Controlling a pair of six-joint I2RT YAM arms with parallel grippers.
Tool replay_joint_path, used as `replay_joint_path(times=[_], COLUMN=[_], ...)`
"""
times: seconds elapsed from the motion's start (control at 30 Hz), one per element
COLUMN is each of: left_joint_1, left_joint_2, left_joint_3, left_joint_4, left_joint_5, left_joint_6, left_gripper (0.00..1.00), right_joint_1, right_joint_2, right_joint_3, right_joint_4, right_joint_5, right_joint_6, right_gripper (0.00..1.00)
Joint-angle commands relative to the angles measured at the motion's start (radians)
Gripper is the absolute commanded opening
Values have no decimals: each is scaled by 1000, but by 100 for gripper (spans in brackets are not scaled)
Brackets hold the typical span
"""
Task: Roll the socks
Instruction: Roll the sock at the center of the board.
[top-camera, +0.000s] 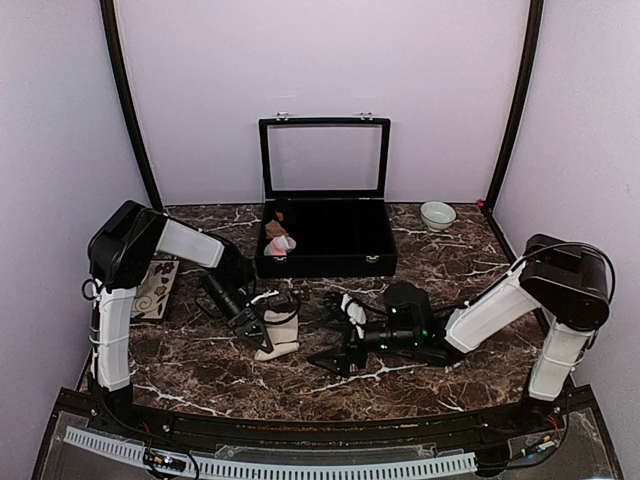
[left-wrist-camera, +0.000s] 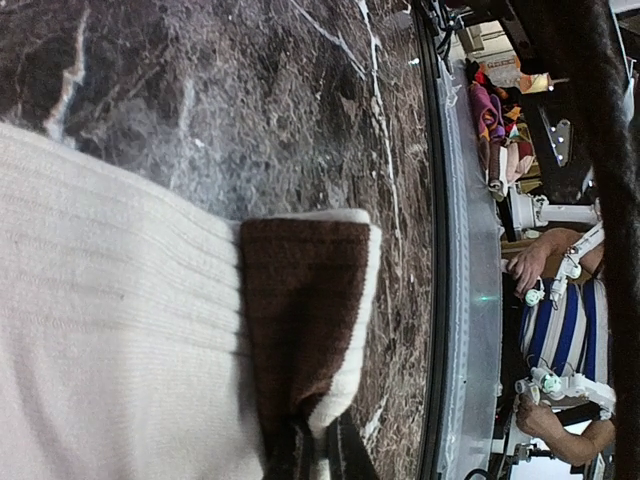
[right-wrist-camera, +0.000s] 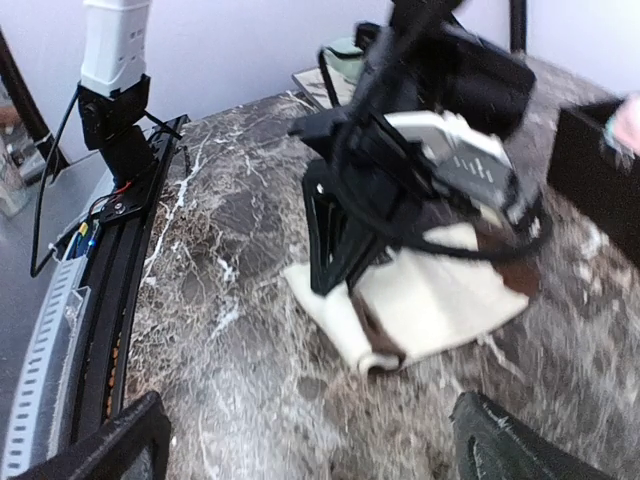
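The cream-beige sock with dark brown bands lies on the marble left of centre, its near edge partly curled over. My left gripper presses down on it. In the left wrist view its fingertips are shut on the sock's cream rim beside the brown band. My right gripper hovers open just right of that sock, nothing between its fingers. In the right wrist view the sock lies ahead under the left gripper. The pink sock rests at the black box's front left corner.
An open black box with a raised glass lid stands at the back centre, a small tan-brown bundle in its left end. A pale bowl sits back right. A patterned card lies at the left. A rail runs along the near edge.
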Motion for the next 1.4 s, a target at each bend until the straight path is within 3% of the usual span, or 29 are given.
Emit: replay_joint_path(times=[0.0,0.2,0.37,0.5,0.8,0.97,1.13,1.2,1.3,1.37], left_joint_1=[0,-1,-1,-2,-7,-9,-8,-9,-7,-2], left_joint_2=[54,58,55,49,42,27,-46,-100,-212,-311], left_joint_3=[-14,-45,-35,-26,-31,-37,-44,-43,-72,-129], left_joint_4=[-134,-125,-77,-52,-31,-22,6,16,47,114], left_joint_5=[-121,-151,-191,-218,-252,-251,-312,-352,-425,-471], left_joint_6=[89,89,28,-7,-16,-15,-23,-28,-41,-63], left_gripper=[0,0,0,0,0,0,17,33,43,45], right_joint_1=[54,132,146,154,155,155,152,150,139,129], right_joint_2=[-10,76,140,206,301,321,359,366,375,380], right_joint_3=[108,230,339,416,509,497,506,506,486,469], right_joint_4=[-275,-388,-442,-474,-477,-501,-563,-577,-581,-588], right_joint_5=[78,123,62,53,81,89,83,68,48,29], right_joint_6=[-375,-501,-535,-549,-578,-580,-550,-519,-456,-406], right_gripper=[93,67,45,39,38,21,0,0,0,0])
